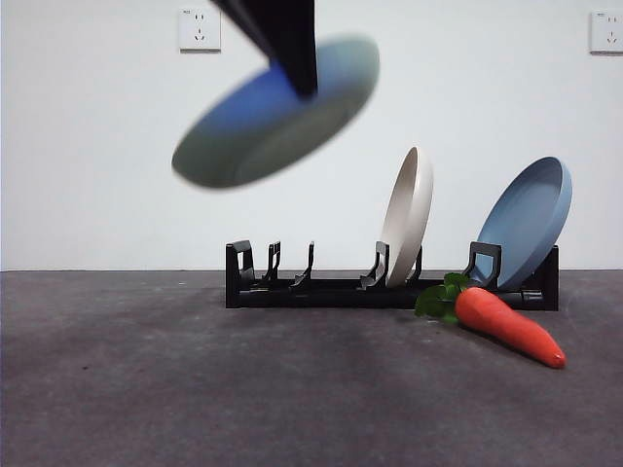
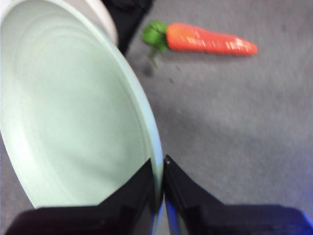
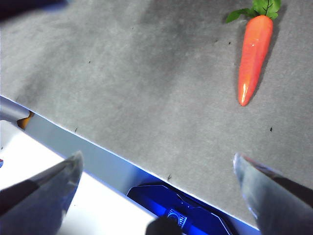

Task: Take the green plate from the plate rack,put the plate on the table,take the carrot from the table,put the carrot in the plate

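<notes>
Front view first: the green plate (image 1: 277, 117) is up in the air, well above the plate rack (image 1: 389, 280) and off toward its empty end, tilted and motion-blurred. A dark arm drops in from the top and the left gripper (image 1: 297, 73) has the plate by its upper rim. The rack sits on the table (image 1: 195, 389) with 2 plates in it: a cream-white plate (image 1: 409, 214) standing nearly upright around the rack's middle, and a blue plate (image 1: 526, 222) leaning back at the far end. The carrot (image 1: 508, 325) lies on the table just in front of the rack's blue-plate end, leaves toward the rack, tip pointing away from it. 2 wall sockets (image 1: 200, 29) sit high on the white wall behind the rack.

Left wrist view: the left gripper (image 2: 161, 188) has its 2 black jaws squeezed onto the green plate's (image 2: 73, 112) rim, 1 jaw on each face. The carrot (image 2: 210, 40) lies on the grey table (image 2: 234, 127) beyond the plate's edge, clear of it.

Right wrist view: the right gripper (image 3: 156, 171) has its jaws spread wide with nothing between them, hanging over the table's (image 3: 146, 88) edge. The carrot (image 3: 253, 56) is well apart from it, flat on the table.
</notes>
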